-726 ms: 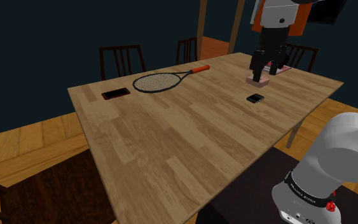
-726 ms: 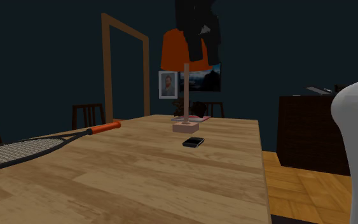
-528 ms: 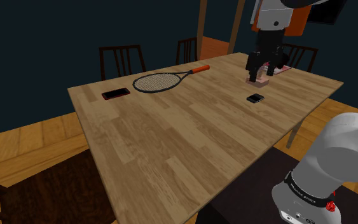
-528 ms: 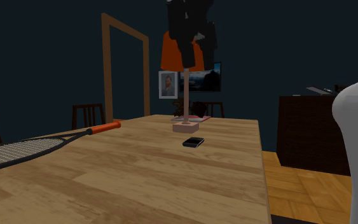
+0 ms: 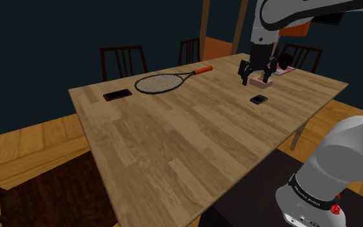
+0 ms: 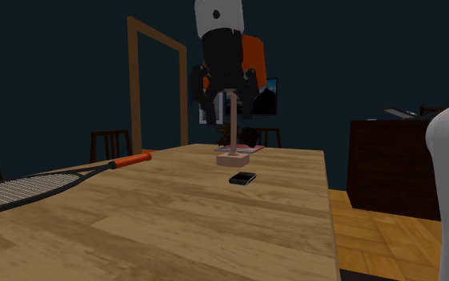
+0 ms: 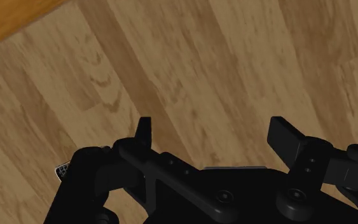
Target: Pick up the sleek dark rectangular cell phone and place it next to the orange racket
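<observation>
The arm [image 5: 331,161] rises from its stand at the shoulder view's lower right, arches across the top of that view and turns its wrist straight down over the lamp end of the table [image 5: 173,148]. The gripper [image 5: 256,76] hangs point-down, clear of the wood. Its 2 fingers [image 7: 144,135] stand apart with nothing between them, only bare planks below. From the second exterior view the gripper [image 6: 224,105] hovers in front of the lamp's [image 6: 232,158] pole, well above the tabletop.

The phone [image 5: 258,99], small and dark, lies flat on the table near the lamp's base. It is lower than the gripper and a little toward the shoulder view's right, and nothing touches it. In the second exterior view the phone [image 6: 242,178] has its long axis slanting across the planks, the nearer end toward that view's left and the farther end toward its right. I cannot tell which end is its top.

The racket [image 5: 167,81] lies well apart from the phone, along the table's far edge in the shoulder view. Its head is toward that view's left and its orange grip points toward the lamp end. 1 more handset, a red-edged phone [image 5: 117,95], lies flat near the racket's head.
</observation>
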Motion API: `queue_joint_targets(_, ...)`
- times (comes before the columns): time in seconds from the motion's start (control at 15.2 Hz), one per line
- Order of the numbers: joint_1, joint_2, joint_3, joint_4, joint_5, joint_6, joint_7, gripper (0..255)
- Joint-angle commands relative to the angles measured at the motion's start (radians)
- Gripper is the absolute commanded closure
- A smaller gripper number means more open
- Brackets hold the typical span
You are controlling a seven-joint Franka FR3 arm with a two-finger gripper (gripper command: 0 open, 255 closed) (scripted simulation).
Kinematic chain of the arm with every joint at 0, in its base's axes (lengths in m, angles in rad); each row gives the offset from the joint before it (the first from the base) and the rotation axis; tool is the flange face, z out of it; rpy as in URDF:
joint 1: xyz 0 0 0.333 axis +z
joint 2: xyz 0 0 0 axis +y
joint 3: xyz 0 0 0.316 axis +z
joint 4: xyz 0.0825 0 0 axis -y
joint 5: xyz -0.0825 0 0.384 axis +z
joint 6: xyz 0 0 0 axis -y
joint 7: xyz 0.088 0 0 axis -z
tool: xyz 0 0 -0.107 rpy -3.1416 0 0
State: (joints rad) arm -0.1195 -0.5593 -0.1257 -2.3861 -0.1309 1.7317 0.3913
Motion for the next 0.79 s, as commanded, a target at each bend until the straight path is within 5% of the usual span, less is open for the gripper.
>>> queue_joint_targets(0.0, -0.024, 0.059, -0.009, 0.008, 0.001, 0.058, 0.061, 0)
queue_joint_targets(0.73, -0.167, 0.339, -0.115, 0.069, 0.002, 0.314, 0.308, 0)
